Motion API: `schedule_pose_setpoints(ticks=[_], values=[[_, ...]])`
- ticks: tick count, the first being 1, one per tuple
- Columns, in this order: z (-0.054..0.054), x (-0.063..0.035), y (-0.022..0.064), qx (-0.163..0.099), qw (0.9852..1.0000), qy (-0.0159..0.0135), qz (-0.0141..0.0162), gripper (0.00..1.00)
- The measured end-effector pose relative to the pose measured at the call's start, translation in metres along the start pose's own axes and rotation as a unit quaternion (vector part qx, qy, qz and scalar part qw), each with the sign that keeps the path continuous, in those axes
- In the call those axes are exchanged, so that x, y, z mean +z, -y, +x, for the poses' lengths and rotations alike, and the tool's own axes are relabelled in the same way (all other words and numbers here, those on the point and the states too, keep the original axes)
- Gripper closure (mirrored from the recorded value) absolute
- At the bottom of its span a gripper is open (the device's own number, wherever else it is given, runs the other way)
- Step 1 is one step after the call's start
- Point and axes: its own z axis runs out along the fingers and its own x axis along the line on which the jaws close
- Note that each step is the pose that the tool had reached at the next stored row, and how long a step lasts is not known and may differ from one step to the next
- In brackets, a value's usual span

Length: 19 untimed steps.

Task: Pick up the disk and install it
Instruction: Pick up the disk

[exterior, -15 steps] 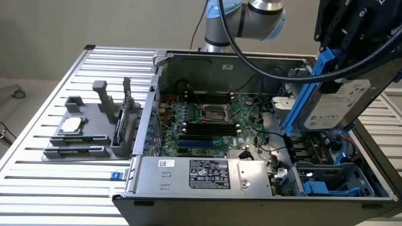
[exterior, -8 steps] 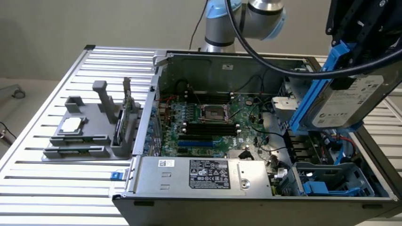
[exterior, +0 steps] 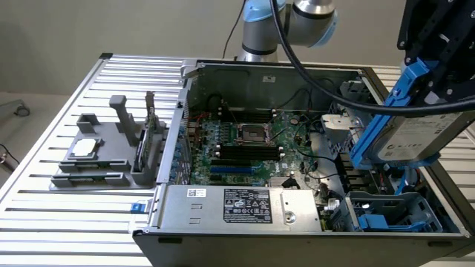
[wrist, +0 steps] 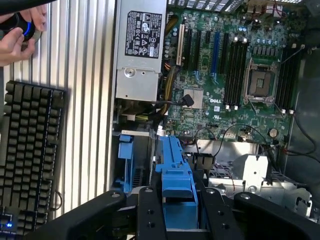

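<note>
The disk point(exterior: 417, 138), a silver-grey drive with a white label in a bright blue carrier point(exterior: 377, 119), hangs tilted in the air over the open computer case's point(exterior: 282, 75) side on the exterior view's right. My gripper point(exterior: 434, 92) is shut on its upper part. In the wrist view the blue carrier's point(wrist: 175, 172) edge sits clamped between my two black fingers point(wrist: 150, 212), with my gripper point(wrist: 180, 212) above the case. Below the disk lies the blue drive bay point(exterior: 393, 211), seen in the wrist view as the drive bay point(wrist: 125, 160).
Inside the case are the green motherboard point(exterior: 245, 144) and a silver power supply box point(exterior: 237, 206). A grey fixture point(exterior: 104, 161) holding a small chip stands on the slatted table point(exterior: 67, 222). A keyboard point(wrist: 30, 150) and a person's hand point(wrist: 15, 35) holding a small black device lie beside the case.
</note>
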Motion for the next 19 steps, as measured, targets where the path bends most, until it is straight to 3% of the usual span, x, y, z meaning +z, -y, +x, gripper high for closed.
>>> schedule_pose_setpoints(ticks=[10, 19], values=[[0.025, -0.0004, 0.0009, 0.0, 1.0, 0.0052, 0.0004, 0.67], [0.046, 0.0145, 0.0003, 0.003, 1.0, 0.0079, 0.001, 0.67]])
